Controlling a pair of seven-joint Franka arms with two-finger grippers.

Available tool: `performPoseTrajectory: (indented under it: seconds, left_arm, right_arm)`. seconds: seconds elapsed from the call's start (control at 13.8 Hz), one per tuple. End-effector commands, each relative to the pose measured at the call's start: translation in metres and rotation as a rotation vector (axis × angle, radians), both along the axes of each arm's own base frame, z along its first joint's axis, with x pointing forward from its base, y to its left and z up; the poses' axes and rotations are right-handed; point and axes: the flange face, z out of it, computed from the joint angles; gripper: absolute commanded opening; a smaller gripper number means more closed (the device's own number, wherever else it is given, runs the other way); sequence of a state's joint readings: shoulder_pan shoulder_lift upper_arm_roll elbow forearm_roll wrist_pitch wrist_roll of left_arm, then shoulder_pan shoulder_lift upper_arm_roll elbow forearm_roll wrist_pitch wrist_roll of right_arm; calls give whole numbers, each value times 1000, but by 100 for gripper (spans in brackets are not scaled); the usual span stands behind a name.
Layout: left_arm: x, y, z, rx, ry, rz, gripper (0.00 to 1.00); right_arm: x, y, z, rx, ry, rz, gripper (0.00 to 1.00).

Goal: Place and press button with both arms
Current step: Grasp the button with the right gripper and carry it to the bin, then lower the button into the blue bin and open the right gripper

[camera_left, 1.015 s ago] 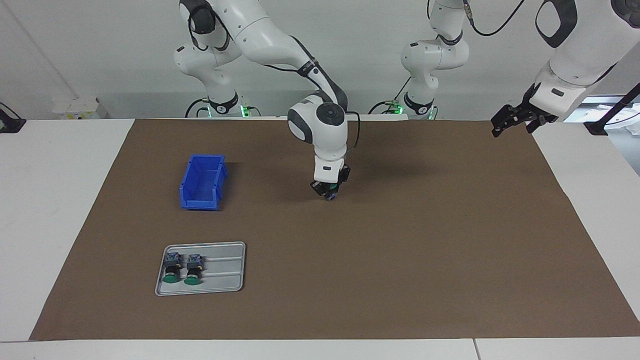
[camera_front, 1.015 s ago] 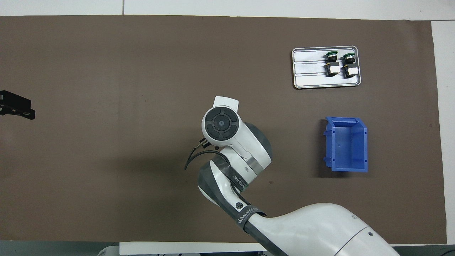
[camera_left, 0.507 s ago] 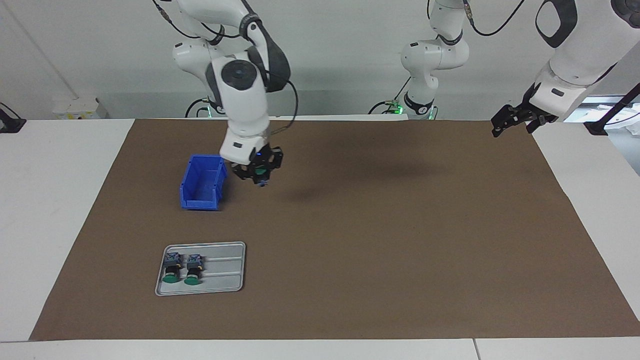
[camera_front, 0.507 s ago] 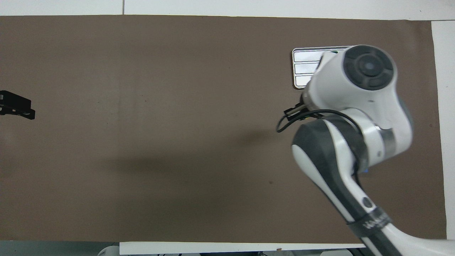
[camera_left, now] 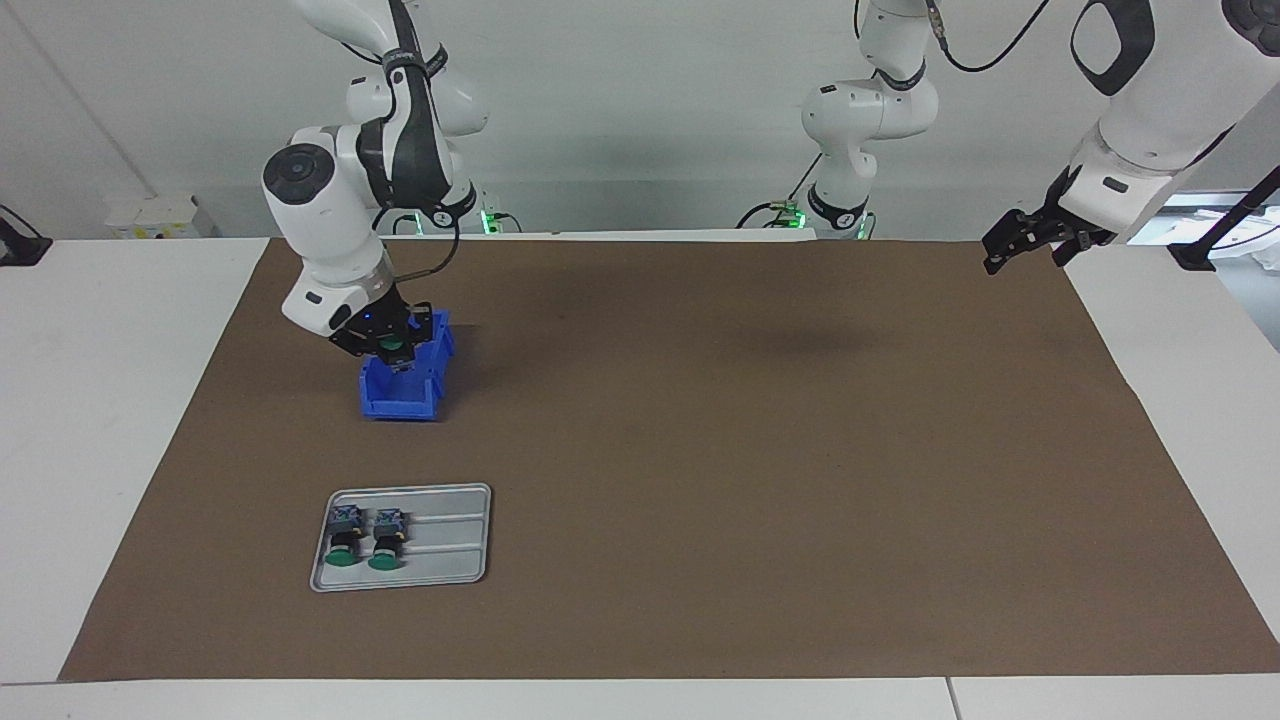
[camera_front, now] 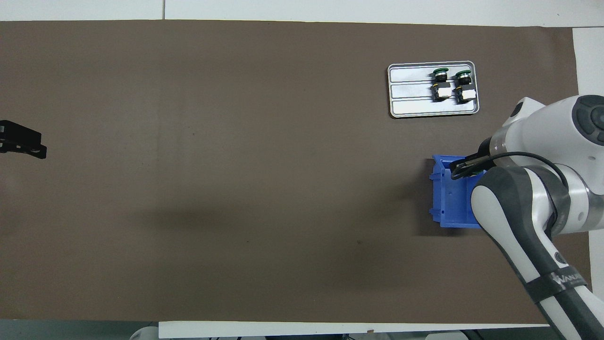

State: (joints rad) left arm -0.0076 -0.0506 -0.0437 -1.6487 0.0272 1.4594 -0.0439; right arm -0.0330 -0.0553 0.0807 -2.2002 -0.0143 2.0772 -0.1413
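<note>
My right gripper point(camera_left: 391, 352) is shut on a green-capped button point(camera_left: 387, 345) and holds it just over the open blue bin point(camera_left: 402, 402). In the overhead view the right arm's wrist hides most of the button, and covers part of the bin point(camera_front: 448, 208). Two more buttons alike point(camera_left: 343, 537) point(camera_left: 386, 535) lie side by side on the grey ridged tray point(camera_left: 450, 545). They also show in the overhead view point(camera_front: 440, 85) point(camera_front: 462, 86). My left gripper point(camera_left: 1033, 240) waits in the air over the mat's edge at the left arm's end.
The tray point(camera_front: 410, 89) lies farther from the robots than the bin, both toward the right arm's end. A brown mat point(camera_left: 760, 480) covers the table. The left gripper point(camera_front: 21, 144) shows at the overhead view's edge.
My right gripper has carried the button from over the middle of the mat toward the right arm's end, to over the blue bin. The left arm has not moved.
</note>
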Motion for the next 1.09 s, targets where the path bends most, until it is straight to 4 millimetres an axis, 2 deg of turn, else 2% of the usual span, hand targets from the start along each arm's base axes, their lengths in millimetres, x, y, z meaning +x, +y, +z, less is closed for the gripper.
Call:
performPoseTrajectory:
  seconds: [0.0, 0.14, 0.43, 0.72, 0.8, 0.87, 0.94, 1.01]
  left_arm:
    - [-3, 3, 6, 21, -6, 3, 100]
    - [-3, 2, 6, 21, -6, 1, 100]
    - [-3, 3, 6, 21, -6, 4, 100]
    - [-3, 3, 6, 21, -6, 4, 100]
    - [-3, 2, 6, 21, -6, 1, 100]
    - [-3, 2, 6, 21, -6, 1, 100]
    - [-3, 3, 6, 21, -6, 3, 100]
    - [-3, 3, 6, 21, -6, 3, 100]
  right_arm:
    - [-8, -15, -10, 10, -6, -58, 0]
    - [-13, -18, -28, 10, -11, -76, 0]
    - [-17, -18, -54, 13, -22, -79, 3]
    - [-17, -19, -57, 13, -14, -79, 36]
    - [-16, -18, -56, 13, -14, -78, 42]
    - [-17, -18, -57, 13, -13, -78, 43]
    - [-16, -18, -56, 13, -13, -78, 48]
    - [-16, -19, -56, 13, -13, -78, 56]
